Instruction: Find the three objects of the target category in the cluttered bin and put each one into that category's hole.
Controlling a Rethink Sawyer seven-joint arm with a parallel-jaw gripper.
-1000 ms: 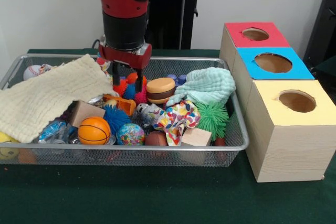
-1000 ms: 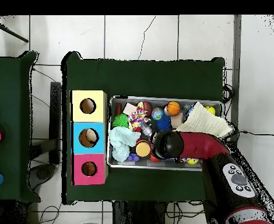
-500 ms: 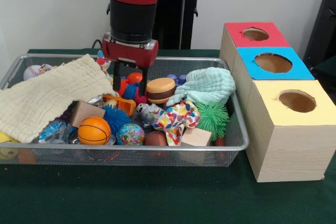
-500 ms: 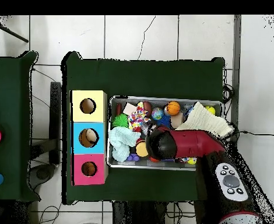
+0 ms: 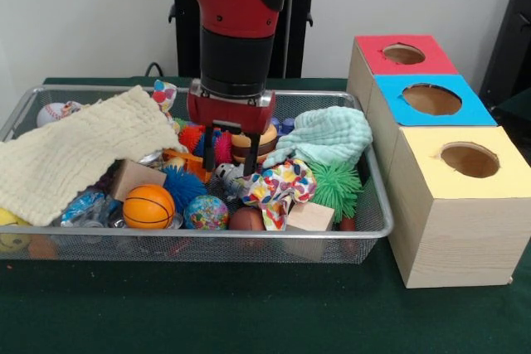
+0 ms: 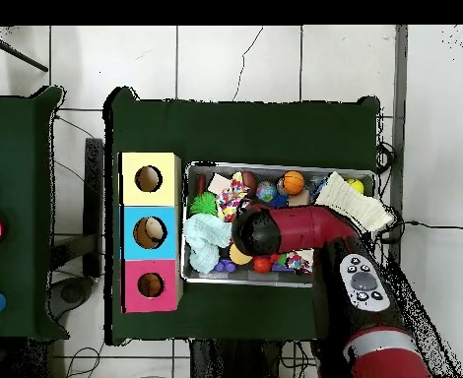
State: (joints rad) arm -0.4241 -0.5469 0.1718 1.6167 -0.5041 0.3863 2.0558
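Here, gripper (image 5: 231, 156) hangs mid-bin (image 5: 50, 242), fingers parted and empty; no plush visible, red hole (image 5: 404, 54) toward far right corner.

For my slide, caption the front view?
Red Sawyer arm's open gripper hovers inside silver wire-mesh bin of toys.

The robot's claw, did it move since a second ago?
Yes. In the front view the gripper has slid toward the red-topped box, away from the cream cloth, and now hangs over the grey toy in front of the toy burger.

Orange b-ball (image 5: 148, 206), green spiky ball (image 5: 338, 186), cream cloth (image 5: 75, 153).
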